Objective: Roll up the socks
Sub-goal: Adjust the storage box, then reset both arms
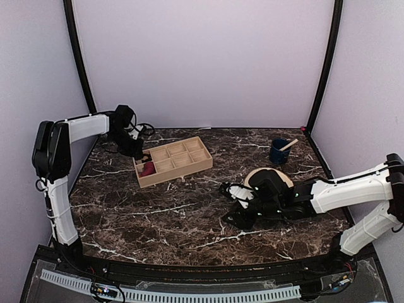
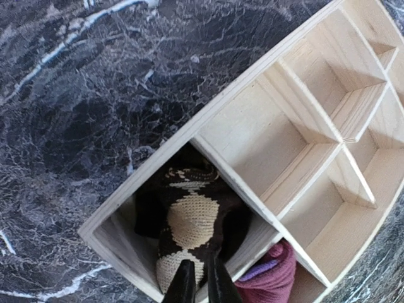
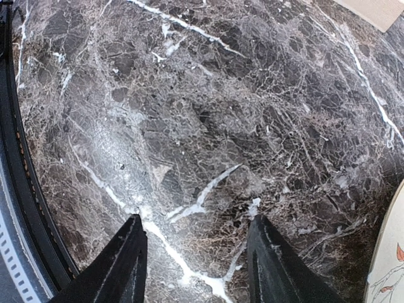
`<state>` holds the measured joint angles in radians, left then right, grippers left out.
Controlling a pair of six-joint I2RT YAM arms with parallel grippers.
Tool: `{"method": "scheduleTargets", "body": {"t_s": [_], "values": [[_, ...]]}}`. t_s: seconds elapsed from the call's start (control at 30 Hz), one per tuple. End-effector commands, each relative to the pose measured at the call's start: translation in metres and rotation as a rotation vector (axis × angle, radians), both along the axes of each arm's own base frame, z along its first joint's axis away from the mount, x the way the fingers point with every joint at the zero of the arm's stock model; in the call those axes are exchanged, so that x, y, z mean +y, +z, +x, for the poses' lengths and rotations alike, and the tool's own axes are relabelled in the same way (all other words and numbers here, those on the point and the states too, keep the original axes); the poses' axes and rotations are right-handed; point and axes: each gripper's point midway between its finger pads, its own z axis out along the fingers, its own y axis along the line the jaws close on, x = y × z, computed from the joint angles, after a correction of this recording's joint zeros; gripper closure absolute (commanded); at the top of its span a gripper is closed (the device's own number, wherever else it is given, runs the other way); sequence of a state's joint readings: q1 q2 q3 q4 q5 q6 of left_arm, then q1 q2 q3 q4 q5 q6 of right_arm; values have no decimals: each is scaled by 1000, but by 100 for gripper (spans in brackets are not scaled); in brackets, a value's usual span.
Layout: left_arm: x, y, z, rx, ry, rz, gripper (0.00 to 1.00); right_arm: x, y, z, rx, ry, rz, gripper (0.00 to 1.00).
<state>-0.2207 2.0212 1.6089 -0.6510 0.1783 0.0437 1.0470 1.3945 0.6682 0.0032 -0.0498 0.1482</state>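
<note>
A black and cream patterned rolled sock (image 2: 189,214) lies in the corner compartment of the wooden divided tray (image 2: 240,107). My left gripper (image 2: 201,284) reaches into that compartment, its fingers close together just above the sock's near end. In the top view the left gripper (image 1: 140,153) is at the tray's (image 1: 183,165) left end. A maroon rolled sock (image 2: 271,274) fills the neighbouring compartment and also shows in the top view (image 1: 148,169). My right gripper (image 3: 196,237) is open and empty just above bare marble, at the table's centre right (image 1: 227,203).
A blue cup (image 1: 278,151) with a wooden stick stands at the back right. A cream plate (image 1: 278,177) lies under my right arm; its rim shows in the right wrist view (image 3: 391,252). The tray's other compartments are empty. Walls close in three sides.
</note>
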Motion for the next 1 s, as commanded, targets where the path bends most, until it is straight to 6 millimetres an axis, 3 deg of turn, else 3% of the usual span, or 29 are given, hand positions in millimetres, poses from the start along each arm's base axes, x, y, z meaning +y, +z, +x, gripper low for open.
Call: {"method": "scheduleTargets", "body": {"t_s": [0.0,0.13,0.23,0.33,0.37,0.43,0.63,0.73,0.83,0.87,0.97], "values": [[-7,109,11,-268,30,-76,86,13,28,10,-46,-26,59,50],[-2,164,5,-466,74,-138,82,12,41,27,-88,-105,65,50],[10,191,-11,-648,130,-170,76,6,55,51,-168,-224,34,49],[24,204,-37,-803,186,-194,63,-8,78,80,-292,-372,16,46],[29,192,-47,-822,201,-185,57,-19,88,92,-355,-451,6,45],[37,197,-64,-906,217,-196,40,-39,108,109,-461,-577,14,45],[53,178,-91,-983,301,-221,23,-114,149,146,-540,-875,65,45],[64,173,-102,-1026,354,-221,19,-151,162,150,-569,-974,59,33],[73,172,-110,-1064,388,-210,18,-185,163,145,-626,-1075,15,5],[75,168,-112,-1065,392,-202,18,-198,164,143,-642,-1117,-4,0],[78,162,-113,-1061,401,-186,17,-222,156,139,-634,-1179,-29,1]]}}
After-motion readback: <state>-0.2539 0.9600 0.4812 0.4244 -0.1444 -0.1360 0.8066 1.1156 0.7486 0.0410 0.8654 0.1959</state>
